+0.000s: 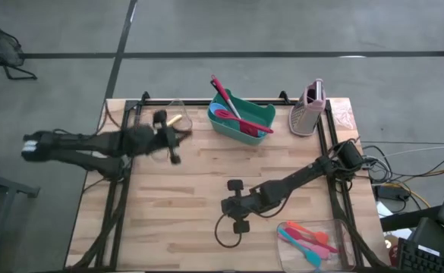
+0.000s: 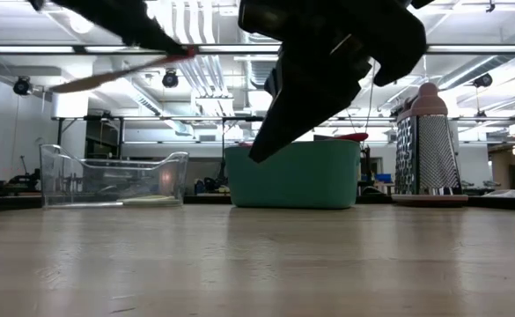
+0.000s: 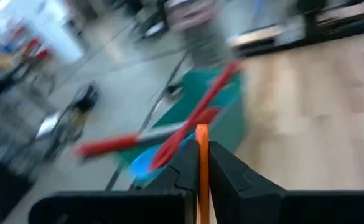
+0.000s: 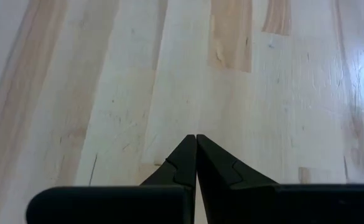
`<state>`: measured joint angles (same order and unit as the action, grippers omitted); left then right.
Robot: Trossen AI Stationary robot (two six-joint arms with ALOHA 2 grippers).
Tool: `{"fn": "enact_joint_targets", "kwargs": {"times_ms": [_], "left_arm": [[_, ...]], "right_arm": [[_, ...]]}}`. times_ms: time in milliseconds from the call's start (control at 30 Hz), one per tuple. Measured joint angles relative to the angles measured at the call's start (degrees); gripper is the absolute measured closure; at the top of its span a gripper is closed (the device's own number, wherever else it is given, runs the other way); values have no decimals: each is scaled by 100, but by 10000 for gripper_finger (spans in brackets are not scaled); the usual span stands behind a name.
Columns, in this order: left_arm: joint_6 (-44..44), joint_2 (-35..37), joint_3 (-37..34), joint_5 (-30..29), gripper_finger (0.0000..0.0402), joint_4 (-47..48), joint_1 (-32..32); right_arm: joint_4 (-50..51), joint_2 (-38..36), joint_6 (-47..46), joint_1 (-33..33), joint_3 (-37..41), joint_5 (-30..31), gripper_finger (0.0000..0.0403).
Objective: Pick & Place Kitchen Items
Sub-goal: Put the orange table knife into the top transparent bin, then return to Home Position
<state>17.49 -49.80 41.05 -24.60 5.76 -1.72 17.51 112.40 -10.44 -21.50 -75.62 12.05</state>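
Note:
My left gripper [image 1: 180, 136] hovers high over the table's far left, beside the clear tub [image 1: 172, 114], and is shut on a thin orange utensil [image 3: 201, 140]. In the low view the utensil's long pale part [image 2: 107, 75] sticks out to the left, well above the table. The green bin [image 1: 240, 117] at the far middle holds red, pink and blue utensils [image 1: 237, 114]. My right gripper [image 1: 225, 205] is shut and empty, slanting down over bare wood [image 4: 196, 137] near the table's middle. My left gripper pinches the orange utensil between its two fingers [image 3: 222, 165]. A narrow orange edge [image 3: 201, 132] stands just past the fingertips. The utensil is lifted clear of the table. Motion blur hides which part of the utensil the fingers are on.
A pink-grey grater [image 1: 309, 110] stands upright at the far right. A second clear tub [image 1: 313, 235] at the near right corner holds orange, teal and pink utensils. Bare wood lies between the two arms and along the near edge.

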Motion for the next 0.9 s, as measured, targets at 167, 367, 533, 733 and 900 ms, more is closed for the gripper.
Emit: {"fn": "enact_joint_targets", "kwargs": {"times_ms": [167,367,533,733,900], "left_arm": [[-421,97,-145,909,381,61,-1645],[-140,-190,-431,2401,375,44,-2973],[-74,-466,-577,2640,375,30,-3494],[-653,-683,-582,2797,353,27,-3534],[-967,-728,-591,2797,302,68,-3534]], "right_arm": [[-15,0,453,34,-2,1,394],[-30,0,852,206,0,10,394],[-33,0,915,406,0,13,394],[-152,-3,913,597,1,13,394],[-152,-15,904,679,0,12,394]]}}
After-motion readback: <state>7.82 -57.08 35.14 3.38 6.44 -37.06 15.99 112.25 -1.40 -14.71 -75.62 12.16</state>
